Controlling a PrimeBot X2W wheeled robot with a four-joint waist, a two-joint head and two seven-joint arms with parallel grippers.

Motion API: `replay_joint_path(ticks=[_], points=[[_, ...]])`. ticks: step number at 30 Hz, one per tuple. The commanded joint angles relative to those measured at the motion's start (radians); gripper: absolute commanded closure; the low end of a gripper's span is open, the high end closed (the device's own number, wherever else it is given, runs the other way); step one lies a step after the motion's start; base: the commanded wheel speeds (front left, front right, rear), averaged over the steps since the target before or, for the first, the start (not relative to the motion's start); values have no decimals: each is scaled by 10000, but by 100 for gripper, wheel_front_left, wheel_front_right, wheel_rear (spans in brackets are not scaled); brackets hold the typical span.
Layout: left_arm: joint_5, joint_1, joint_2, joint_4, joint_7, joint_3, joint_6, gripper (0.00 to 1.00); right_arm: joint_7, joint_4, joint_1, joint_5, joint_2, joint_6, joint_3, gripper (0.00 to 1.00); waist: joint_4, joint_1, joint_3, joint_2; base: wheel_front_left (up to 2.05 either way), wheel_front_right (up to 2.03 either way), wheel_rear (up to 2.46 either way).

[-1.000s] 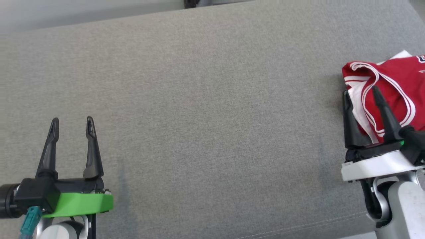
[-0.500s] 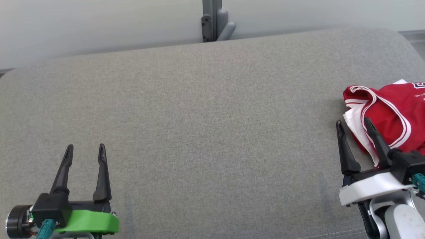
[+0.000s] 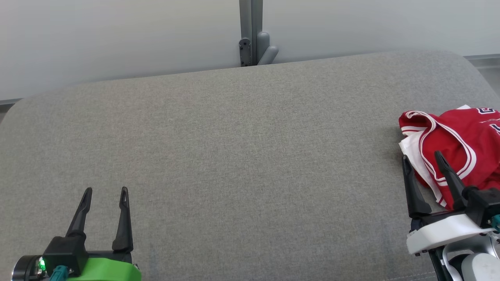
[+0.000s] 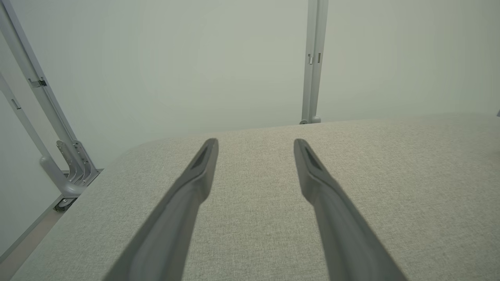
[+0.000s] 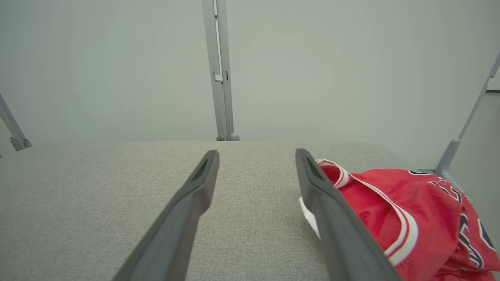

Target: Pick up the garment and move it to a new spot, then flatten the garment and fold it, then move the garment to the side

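One red garment point(image 3: 465, 136), white-trimmed, lay crumpled on the grey worktop point(image 3: 242, 156). My right hand point(image 3: 421, 156) was at the garment's near left edge, fingers spread, one finger across its cloth, gripping nothing. My left hand point(image 3: 106, 189), likewise spread and empty, was well left of the garment.

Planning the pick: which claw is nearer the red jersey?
Right. The right claw is at the red jersey's left edge, one finger overlapping it in the head view. The left claw is far to its left, across the grey cushion.
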Motion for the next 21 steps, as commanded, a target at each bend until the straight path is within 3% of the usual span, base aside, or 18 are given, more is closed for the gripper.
replay_joint_path(ticks=[1,21], points=[[-29,50,72,28,10,4,-25,0,30,-58,133,-12,-28,-15,-31,0,7,1,15,0,0,0,0],[-128,-188,140,29,-119,-76,125,0,19,-131,111,-32,38,-15,-13,0,84,1,208,0,0,0,0]])
